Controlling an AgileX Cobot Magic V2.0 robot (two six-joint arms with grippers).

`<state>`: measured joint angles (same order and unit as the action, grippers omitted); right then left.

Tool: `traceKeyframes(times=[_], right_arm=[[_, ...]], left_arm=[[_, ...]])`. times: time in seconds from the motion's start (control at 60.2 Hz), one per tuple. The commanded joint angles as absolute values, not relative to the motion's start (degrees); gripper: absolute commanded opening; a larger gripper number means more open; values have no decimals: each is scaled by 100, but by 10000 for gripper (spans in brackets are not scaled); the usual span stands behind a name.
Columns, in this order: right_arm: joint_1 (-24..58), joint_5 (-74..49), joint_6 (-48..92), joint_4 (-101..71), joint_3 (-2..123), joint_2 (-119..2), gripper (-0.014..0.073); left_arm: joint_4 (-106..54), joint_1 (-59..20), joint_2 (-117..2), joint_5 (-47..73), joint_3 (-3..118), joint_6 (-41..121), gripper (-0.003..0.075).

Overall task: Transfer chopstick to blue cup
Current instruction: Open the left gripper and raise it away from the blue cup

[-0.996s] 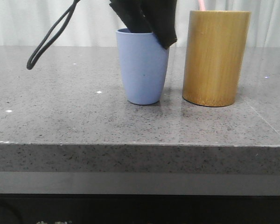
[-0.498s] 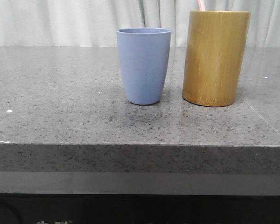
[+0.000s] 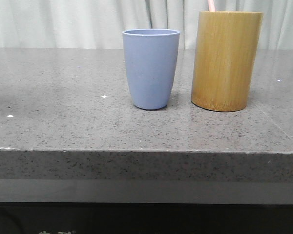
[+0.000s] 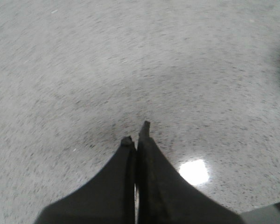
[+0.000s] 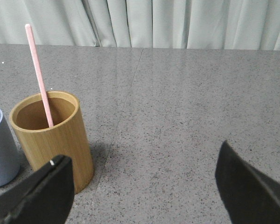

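Note:
The blue cup (image 3: 151, 68) stands on the grey stone table, left of the yellow-brown bamboo cylinder (image 3: 226, 60). A pale pink chopstick tip (image 3: 211, 5) sticks out of the bamboo cylinder. In the right wrist view the chopstick (image 5: 38, 74) leans inside the bamboo cylinder (image 5: 52, 137), with the blue cup's edge (image 5: 0, 147) beside it. My right gripper (image 5: 142, 179) is open and empty, set back from the cylinder. My left gripper (image 4: 135, 133) is shut and empty over bare table. Neither gripper shows in the front view.
The grey speckled table (image 3: 63, 122) has its front edge near the camera. A pale curtain (image 3: 63, 22) hangs behind the table. A bright light reflection (image 4: 192, 171) lies on the stone by my left gripper.
A black gripper and its cable, above the blue cup two seconds ago, have left the front view. The cups and the chopstick have not moved.

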<state>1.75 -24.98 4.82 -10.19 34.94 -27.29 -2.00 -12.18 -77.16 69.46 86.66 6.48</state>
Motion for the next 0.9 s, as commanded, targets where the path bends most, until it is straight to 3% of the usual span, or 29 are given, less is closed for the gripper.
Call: traceKeyframes(times=[0.0, 0.166, 0.481, 0.664, 0.88], right_arm=[[151, -2071, 510, -1029, 3714, -2781, 626], [151, -2071, 510, -1029, 3709, -2786, 626], [151, -2074, 510, -1029, 3695, -2790, 626], [151, -1982, 510, -1029, 3695, -2865, 626], [258, -1517, 510, -1056, 3868, -3663, 626]], left_arm=[[-594, -844, -7115, 6138, 8283, 595, -19], [-879, -447, -6106, 4685, 6871, 595, -19], [-803, -439, -3700, 2134, 3911, 628, -19], [-803, -439, -2485, 1798, 2910, 628, -19], [-803, -439, -1934, 1798, 2650, 628, -19]])
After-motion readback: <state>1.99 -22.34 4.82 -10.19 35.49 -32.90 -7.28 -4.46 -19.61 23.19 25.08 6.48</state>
